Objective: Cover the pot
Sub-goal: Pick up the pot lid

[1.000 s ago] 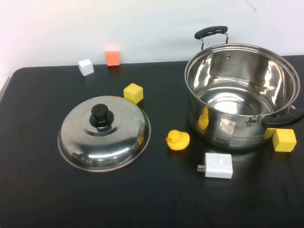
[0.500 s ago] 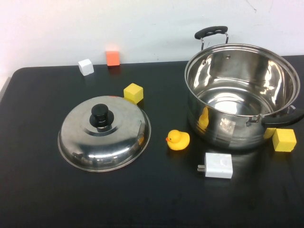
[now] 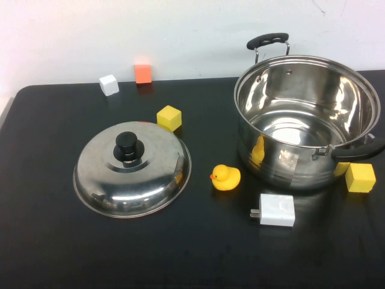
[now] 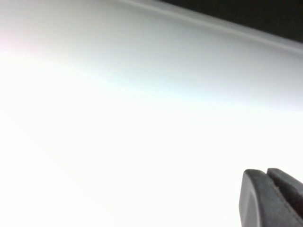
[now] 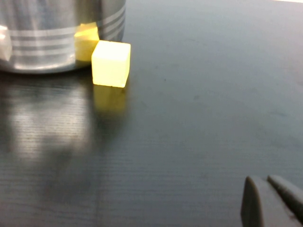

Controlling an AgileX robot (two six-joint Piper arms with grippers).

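The large steel pot (image 3: 307,120) stands open and empty at the right of the black table, its black handles at the back and the front right. The domed steel lid (image 3: 132,168) with its black knob (image 3: 127,144) lies on the table at the left, apart from the pot. Neither arm shows in the high view. My left gripper (image 4: 266,174) is shut and empty, facing a plain white surface. My right gripper (image 5: 265,179) is shut and empty, low over the black table, some way from the pot's base (image 5: 57,33).
A yellow cube (image 3: 360,177) sits by the pot's right side and shows in the right wrist view (image 5: 111,63). A rubber duck (image 3: 225,177) and a white charger (image 3: 275,209) lie in front of the pot. Another yellow cube (image 3: 169,117), a white cube (image 3: 109,85) and an orange cube (image 3: 142,73) stand behind the lid.
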